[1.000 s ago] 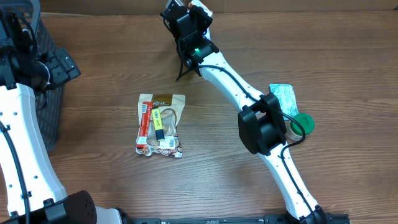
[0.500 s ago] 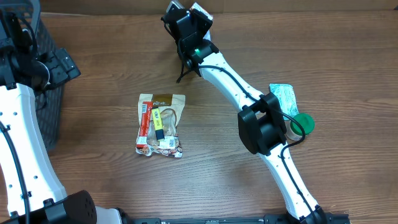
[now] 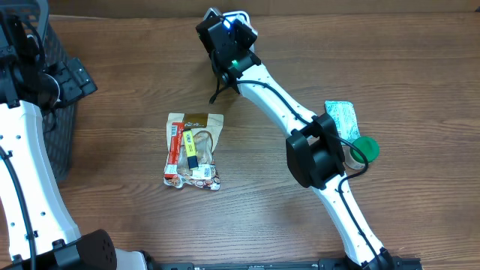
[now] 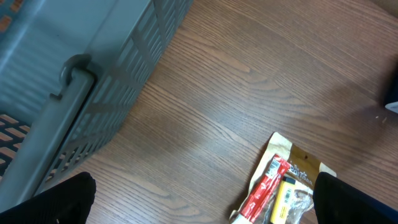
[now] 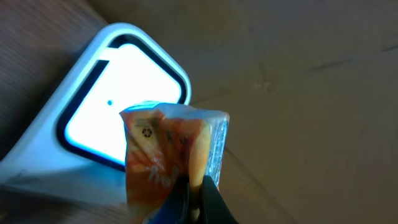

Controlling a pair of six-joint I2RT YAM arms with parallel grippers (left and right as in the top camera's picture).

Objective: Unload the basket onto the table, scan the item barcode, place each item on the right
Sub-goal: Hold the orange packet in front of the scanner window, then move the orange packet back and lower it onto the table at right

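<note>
The wooden table [image 3: 405,67] carries everything; the grey basket [image 4: 93,37] stands at its left side, and the left gripper [image 4: 202,208] hangs just beside it, fingers spread wide and holding nothing; the right arm [image 3: 277,97] reaches across to the far edge, where the white scanner [image 5: 106,106] sits with its window lit. A clear bag of snacks [image 3: 193,150] lies mid-table, well apart from both grippers; a silver packet [image 3: 341,116] and a green round thing [image 3: 367,148] lie near the right arm's elbow. The right gripper [image 5: 196,193] has its fingers pressed tight on the lower end of the orange packet [image 5: 177,146], pinching it upright just in front of the glowing window; so the pick-up looks done and the presenting step is in hand. Whether the barcode faces the window cannot be told; a confirmed read, then setting the packet down, seems to be what is left.
</note>
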